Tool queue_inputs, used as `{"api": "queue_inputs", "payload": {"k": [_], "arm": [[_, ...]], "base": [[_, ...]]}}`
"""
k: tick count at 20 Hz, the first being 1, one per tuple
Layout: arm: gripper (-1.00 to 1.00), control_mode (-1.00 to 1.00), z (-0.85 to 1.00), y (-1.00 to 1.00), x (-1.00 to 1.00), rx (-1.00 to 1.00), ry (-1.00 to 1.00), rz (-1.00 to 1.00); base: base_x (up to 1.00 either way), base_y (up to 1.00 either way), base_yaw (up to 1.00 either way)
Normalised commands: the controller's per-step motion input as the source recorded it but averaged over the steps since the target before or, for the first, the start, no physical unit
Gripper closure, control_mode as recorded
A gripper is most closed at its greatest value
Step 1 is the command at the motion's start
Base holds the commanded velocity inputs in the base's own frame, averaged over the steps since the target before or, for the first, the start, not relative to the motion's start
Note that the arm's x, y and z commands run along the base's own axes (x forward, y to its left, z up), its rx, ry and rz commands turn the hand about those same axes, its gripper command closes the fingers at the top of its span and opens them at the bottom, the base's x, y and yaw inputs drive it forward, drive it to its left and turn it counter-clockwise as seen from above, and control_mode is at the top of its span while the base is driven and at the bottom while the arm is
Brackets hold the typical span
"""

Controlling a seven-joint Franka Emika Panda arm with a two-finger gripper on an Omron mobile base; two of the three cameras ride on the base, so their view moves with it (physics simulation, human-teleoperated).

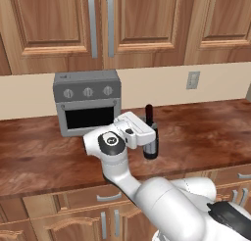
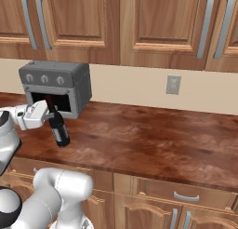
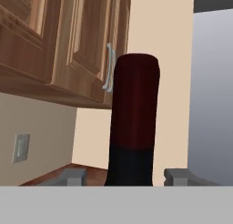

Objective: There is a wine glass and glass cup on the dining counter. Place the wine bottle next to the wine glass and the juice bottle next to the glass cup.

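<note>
My gripper (image 2: 52,116) level with neck of wine bottle (image 2: 58,125), fingers either side of dark part just below red top (image 3: 135,132); whether pads clamp glass, cannot tell. Bottle upright on wood counter (image 1: 206,132) backed by cabinets (image 2: 139,23), just right of grey toaster oven (image 1: 87,102). Wall outlet (image 2: 173,85) further right.

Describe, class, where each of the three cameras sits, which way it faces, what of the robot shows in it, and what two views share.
Left base view: behind the arm to its left, facing the wall counter; the white arm rises lower right.
Right base view: behind to its right, same counter; the arm shows lower left.
Hand view: on the hand, looking along the jaws at the wine bottle neck; finger tips flank it.
Shared: both base views show the toaster oven and the gripper at the bottle.
</note>
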Motion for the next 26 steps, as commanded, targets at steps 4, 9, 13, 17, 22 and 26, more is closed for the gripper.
{"api": "queue_inputs", "payload": {"k": [4, 9, 13, 17, 22, 26], "arm": [[1.0, -1.0, 0.0, 0.0, 0.0, 0.0, 0.0, 0.0], [1.0, 1.0, 0.0, 0.0, 0.0, 0.0, 0.0, 0.0], [1.0, 1.0, 0.0, 0.0, 0.0, 0.0, 0.0, 0.0], [1.0, 1.0, 0.0, 0.0, 0.0, 0.0, 0.0, 0.0], [1.0, 1.0, 0.0, 0.0, 0.0, 0.0, 0.0, 0.0], [1.0, 1.0, 0.0, 0.0, 0.0, 0.0, 0.0, 0.0]], "base": [[0.0, 0.0, 0.0], [0.0, 0.0, 0.0], [-0.12, 0.04, 0.0], [-0.37, 0.14, 0.0], [-0.51, 0.13, 0.01], [-0.52, 0.24, 0.25]]}}
